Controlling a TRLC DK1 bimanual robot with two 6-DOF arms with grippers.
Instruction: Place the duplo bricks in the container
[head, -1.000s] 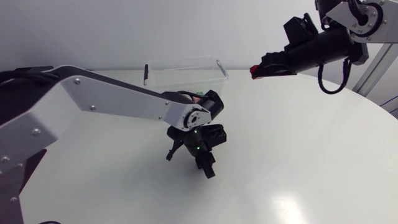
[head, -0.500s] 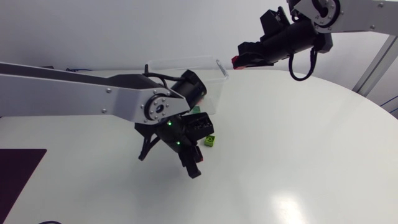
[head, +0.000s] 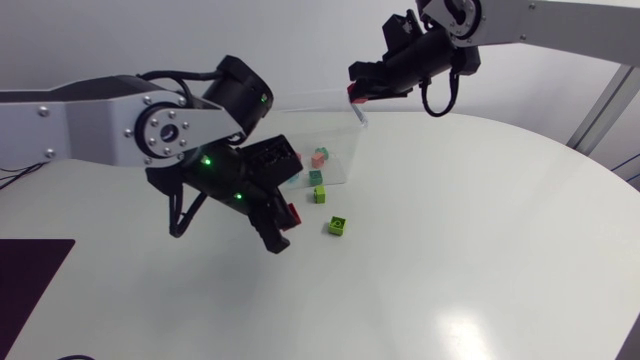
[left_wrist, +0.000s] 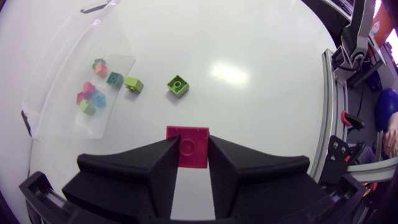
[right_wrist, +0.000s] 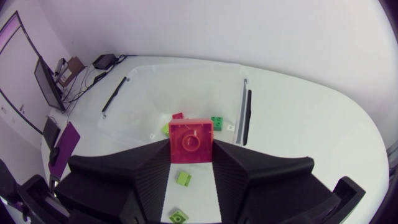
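While left gripper (head: 283, 227) clamps a red brick (left_wrist: 187, 146) beside the container (head: 335, 125), right gripper (head: 357, 92) — clamping a second brick (right_wrist: 191, 140) — hangs by its rim, farther from the head camera.

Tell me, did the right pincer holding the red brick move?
Yes. The right pincer, shut on the red brick, has moved leftward in the head view, from right of the clear container to above its right corner.
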